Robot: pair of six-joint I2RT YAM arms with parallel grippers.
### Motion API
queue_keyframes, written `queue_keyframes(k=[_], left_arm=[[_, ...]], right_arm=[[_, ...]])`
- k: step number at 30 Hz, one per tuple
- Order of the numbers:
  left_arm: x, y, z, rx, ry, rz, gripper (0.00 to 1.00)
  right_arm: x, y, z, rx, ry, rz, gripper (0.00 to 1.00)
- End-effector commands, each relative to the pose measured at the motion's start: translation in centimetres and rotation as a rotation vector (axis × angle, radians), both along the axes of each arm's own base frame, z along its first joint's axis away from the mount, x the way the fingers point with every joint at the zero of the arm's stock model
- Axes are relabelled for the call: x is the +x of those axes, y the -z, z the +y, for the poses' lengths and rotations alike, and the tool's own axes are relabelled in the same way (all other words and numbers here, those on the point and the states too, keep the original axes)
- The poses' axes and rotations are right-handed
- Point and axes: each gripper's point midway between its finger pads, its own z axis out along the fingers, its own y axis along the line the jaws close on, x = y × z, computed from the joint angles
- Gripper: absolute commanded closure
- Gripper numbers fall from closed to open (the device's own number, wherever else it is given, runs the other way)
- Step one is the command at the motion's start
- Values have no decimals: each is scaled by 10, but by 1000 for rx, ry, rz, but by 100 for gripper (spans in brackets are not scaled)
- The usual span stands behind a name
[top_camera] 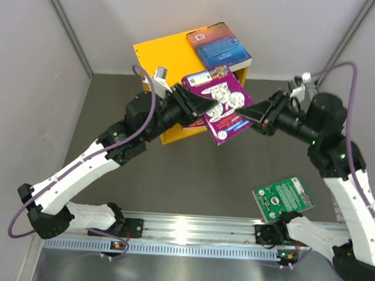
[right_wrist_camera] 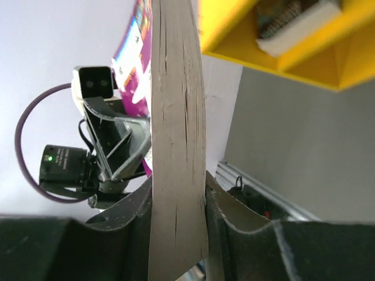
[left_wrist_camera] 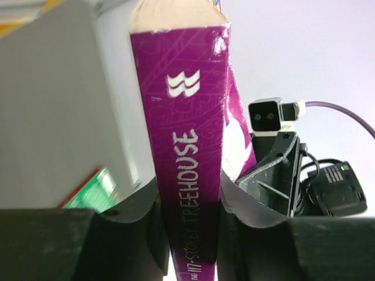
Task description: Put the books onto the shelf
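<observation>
Clamping the purple book [top_camera: 223, 115] mid-frame, left gripper [top_camera: 205, 105] on spine, right gripper [top_camera: 242, 112] on page edge, we are aiming to free one side cleanly before steering it to the shelf [top_camera: 157, 54], upper centre.

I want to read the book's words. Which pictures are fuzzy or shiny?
Top view: sharp, but the metal rail shines white. Left wrist view: the purple book reads clearly, with a shiny patch near its top; the green book behind is fuzzy. Right wrist view: page edges clear, the yellow shelf blurry.
</observation>
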Motion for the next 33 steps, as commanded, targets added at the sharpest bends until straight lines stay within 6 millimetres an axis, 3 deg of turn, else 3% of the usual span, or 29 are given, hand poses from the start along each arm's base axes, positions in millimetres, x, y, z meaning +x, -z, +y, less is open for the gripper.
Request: queue_keyframes(k=[1,2,4,5,6,9,12,16,20,25,30,33], left_arm=[[-23,-36,13,17,62,-151,64],[-23,-40,14,18,58,-164,54],[-20,-49,16,29,43,-193,37],[-20,-51,16,38,41,-200,34],[-15,-45,12,62,39,-190,22],[-14,-51,8,81,54,-196,11],[-15,-47,8,89,63,-182,10],[-19,-40,16,80,45,-161,10],[-23,-37,34,71,-2,-154,11],[-25,-27,54,96,-61,-138,11],[-26,-19,73,117,-122,-128,12],[-26,-17,77,128,-134,-127,12]], right_arm=[[4,-93,-13,-100,11,-386,100],[10,-119,-12,-94,12,-435,100],[19,-138,-11,-97,7,-484,100],[39,-136,-5,-107,8,-469,100],[38,-157,-8,-90,24,-516,100],[73,-174,-8,-62,62,-548,100],[111,-179,0,-23,73,-557,100],[163,-174,10,-21,93,-547,100],[214,-156,16,-27,129,-514,100],[245,-126,9,-84,192,-455,100],[258,-97,9,-123,191,-392,100],[263,-86,4,-148,219,-367,79]])
